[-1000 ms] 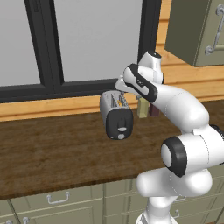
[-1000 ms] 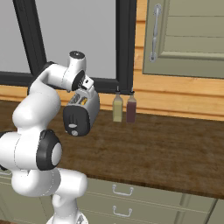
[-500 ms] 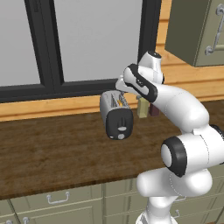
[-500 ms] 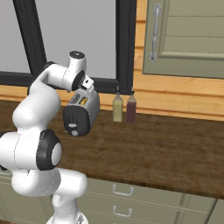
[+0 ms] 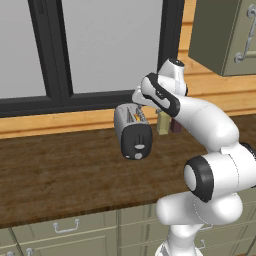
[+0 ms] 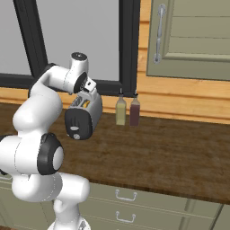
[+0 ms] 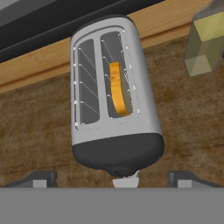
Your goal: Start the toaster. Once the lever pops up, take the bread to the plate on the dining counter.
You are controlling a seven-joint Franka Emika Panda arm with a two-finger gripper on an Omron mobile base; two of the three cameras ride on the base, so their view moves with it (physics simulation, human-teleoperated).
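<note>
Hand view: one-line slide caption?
Open gripper hovers over the rounded silver-grey two-slot toaster, yellow-brown-crusted bread slice in one slot.

A home kitchen, dark wood counter (image 5: 60,175) over grey-green drawers (image 6: 130,202) with handles, a toaster (image 5: 132,131) by 2 bottles (image 6: 127,111), wall cabinet (image 6: 193,38), black-framed window (image 5: 100,50) above wood panelling.

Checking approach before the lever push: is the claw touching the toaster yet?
Apart. In the hand view the open claw has its fingertips spread wide on either side of the toaster, with bare counter between each tip and its black end.
</note>
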